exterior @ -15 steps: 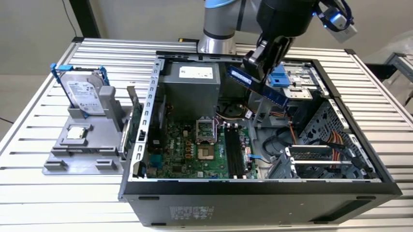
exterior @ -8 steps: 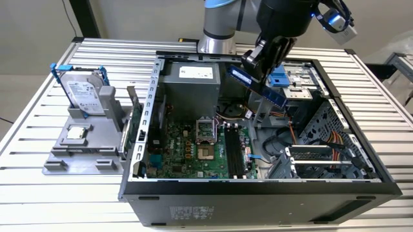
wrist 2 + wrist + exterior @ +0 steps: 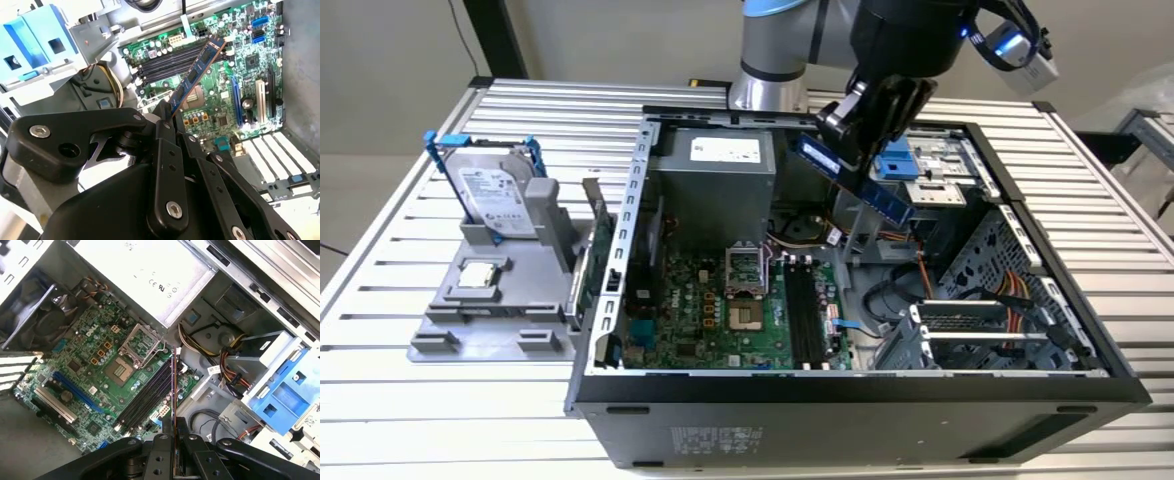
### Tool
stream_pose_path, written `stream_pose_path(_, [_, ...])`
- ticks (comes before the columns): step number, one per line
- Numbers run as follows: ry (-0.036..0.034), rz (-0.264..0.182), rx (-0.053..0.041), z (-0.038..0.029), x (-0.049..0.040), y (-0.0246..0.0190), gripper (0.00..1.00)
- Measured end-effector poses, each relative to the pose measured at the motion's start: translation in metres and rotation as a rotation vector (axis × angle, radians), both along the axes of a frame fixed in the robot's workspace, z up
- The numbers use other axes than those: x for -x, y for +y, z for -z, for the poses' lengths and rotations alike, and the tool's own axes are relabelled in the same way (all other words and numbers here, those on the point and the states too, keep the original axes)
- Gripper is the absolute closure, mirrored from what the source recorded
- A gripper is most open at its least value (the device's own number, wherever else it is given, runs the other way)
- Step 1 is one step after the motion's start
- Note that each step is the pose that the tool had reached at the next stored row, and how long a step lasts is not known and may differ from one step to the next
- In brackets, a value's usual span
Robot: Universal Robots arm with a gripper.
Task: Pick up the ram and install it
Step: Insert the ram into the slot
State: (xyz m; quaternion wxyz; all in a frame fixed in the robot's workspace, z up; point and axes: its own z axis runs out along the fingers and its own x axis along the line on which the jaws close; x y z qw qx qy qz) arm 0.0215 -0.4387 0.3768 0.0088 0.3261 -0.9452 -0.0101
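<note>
Ram (image 3: 874, 190) clamped by its middle in hand (image 3: 851, 140), tilted, in air over case interior. Below: table (image 3: 560, 120); open PC case (image 3: 854, 390) on it; motherboard (image 3: 674, 310) inside; hard drive (image 3: 494, 195) upright beside case; black memory slots (image 3: 803, 310), untouched by ram.

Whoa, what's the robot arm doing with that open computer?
The robot's gripper is pinching the ram, a thin stick, and holding it tilted in the air above the open computer case. The black memory slots on the motherboard below look empty, so the ram isn't plugged in yet.
</note>
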Motion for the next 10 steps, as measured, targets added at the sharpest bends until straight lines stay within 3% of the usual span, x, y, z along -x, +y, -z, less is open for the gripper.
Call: stream_pose_path(10, [0.0, 0.087, 0.0, 0.0007, 0.0, 0.0, 1.0])
